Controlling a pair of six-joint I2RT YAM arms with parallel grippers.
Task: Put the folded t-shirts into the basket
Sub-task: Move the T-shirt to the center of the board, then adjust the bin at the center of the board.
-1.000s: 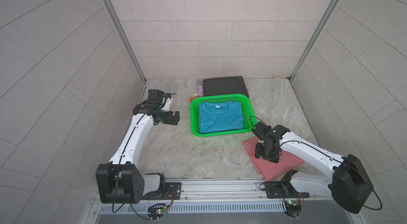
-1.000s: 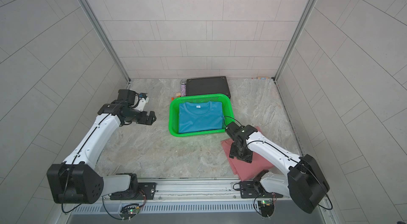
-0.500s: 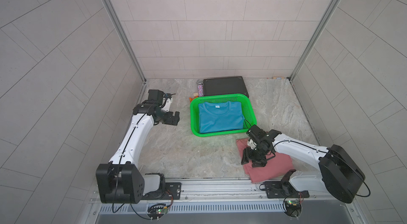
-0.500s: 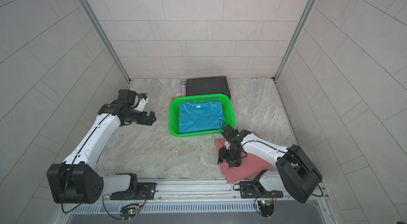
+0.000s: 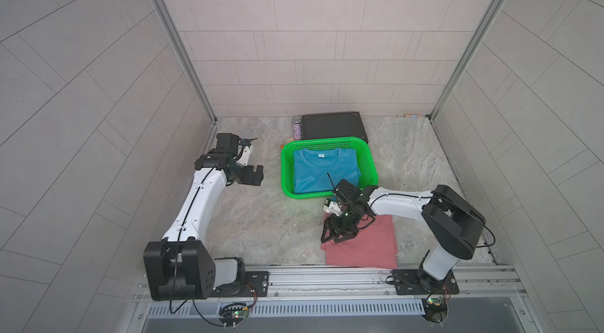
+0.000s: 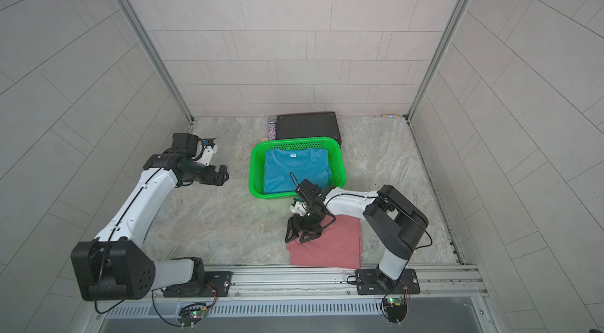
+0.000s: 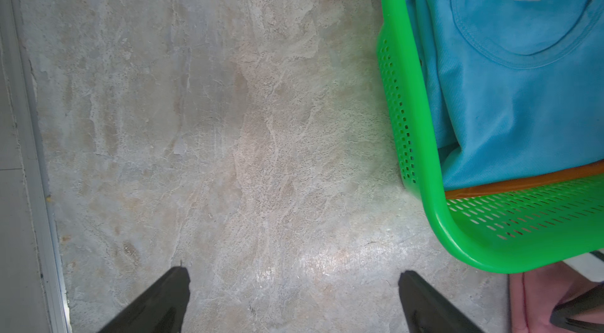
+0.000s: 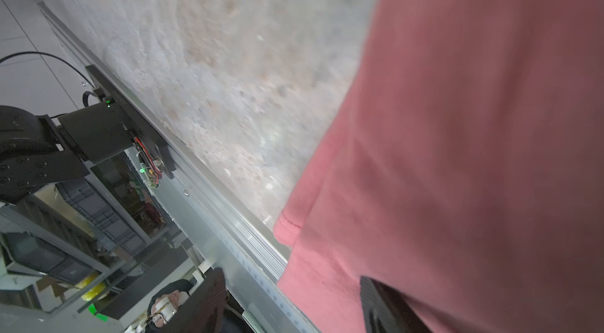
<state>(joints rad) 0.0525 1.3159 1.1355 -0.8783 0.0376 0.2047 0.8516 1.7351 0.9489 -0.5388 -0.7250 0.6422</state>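
The dusty pink tee (image 5: 369,246) lay flat near-right, smooth, its near edge at the front rail (image 5: 294,274). The right gripper (image 5: 335,239) stood over its left edge, jaws partly spread. The basket (image 5: 285,168) beyond held the blue tee (image 5: 317,171). Left of it, over bare table (image 5: 268,226), the left gripper (image 5: 255,176) gaped wide.

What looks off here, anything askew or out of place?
Pink tee lies outside the green basket, its near edge reaching the front rail, a hem corner poking out. Blue tee in the basket is neatly folded.
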